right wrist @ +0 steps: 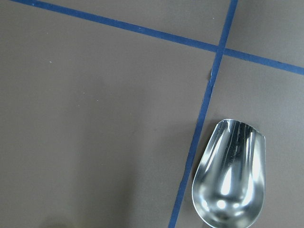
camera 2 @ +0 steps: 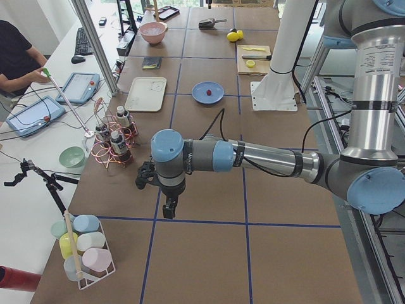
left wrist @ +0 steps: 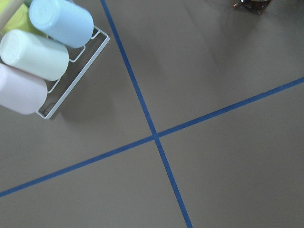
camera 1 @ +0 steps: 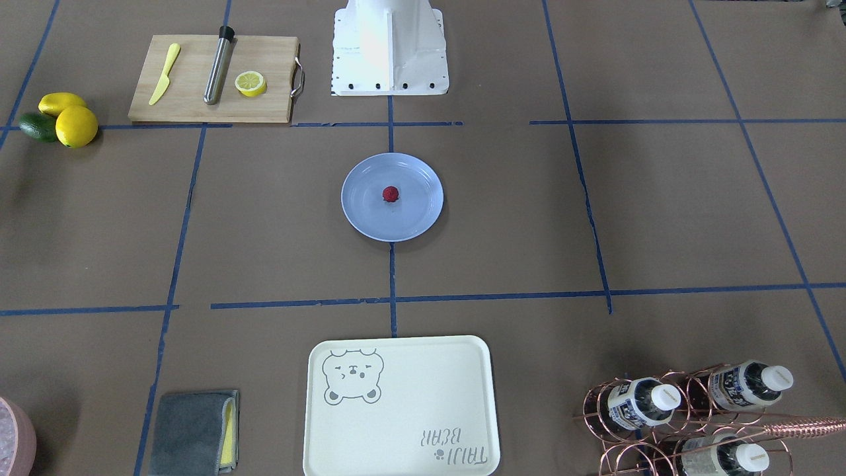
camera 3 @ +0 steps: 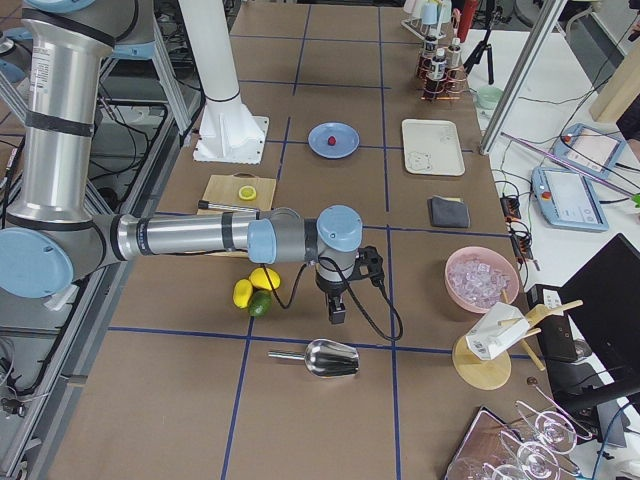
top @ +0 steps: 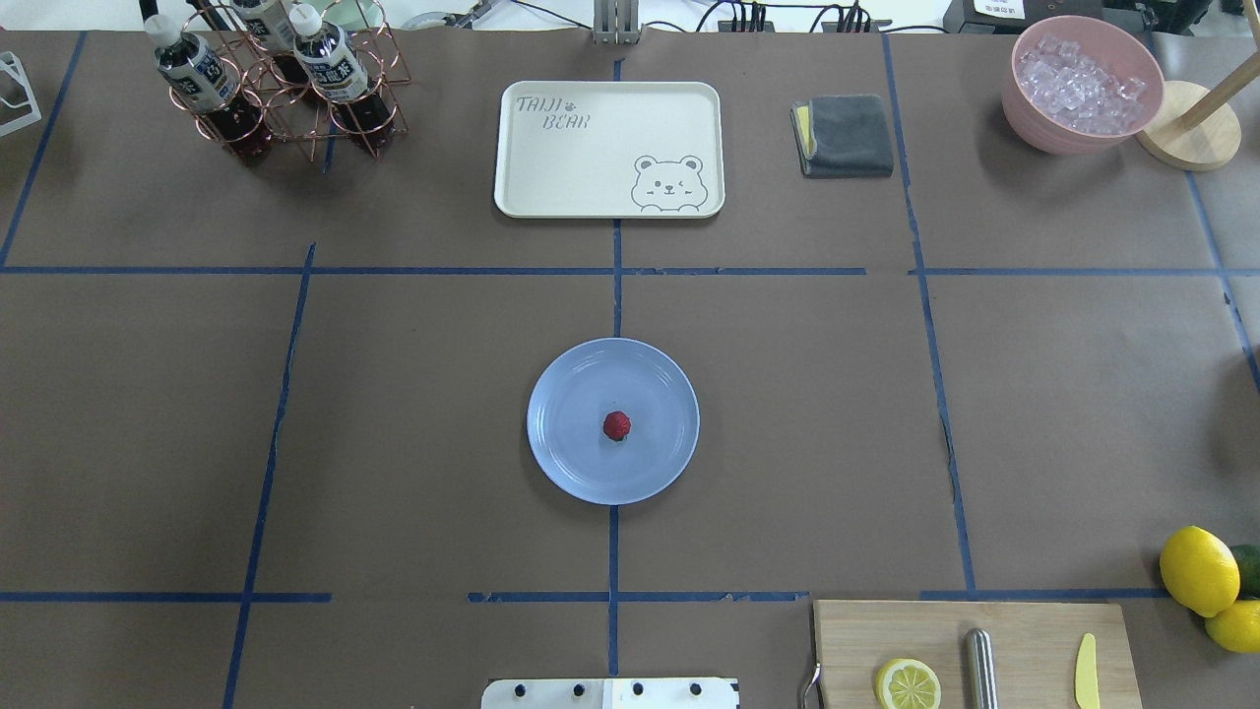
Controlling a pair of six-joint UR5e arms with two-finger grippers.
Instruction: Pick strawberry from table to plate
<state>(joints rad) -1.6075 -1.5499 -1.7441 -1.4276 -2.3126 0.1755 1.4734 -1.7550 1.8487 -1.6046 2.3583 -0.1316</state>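
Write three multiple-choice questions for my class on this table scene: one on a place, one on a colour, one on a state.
1. Where does the strawberry lie? A in the bowl; B on the plate; C on the tray.
2. What colour is the plate? A pink; B cream; C light blue.
3. The lemon on the cutting board is: A cut; B whole; C peeled.
Answers: 1 B, the berry sits near the plate's middle. 2 C, it looks pale blue from above. 3 A, its sliced face shows.
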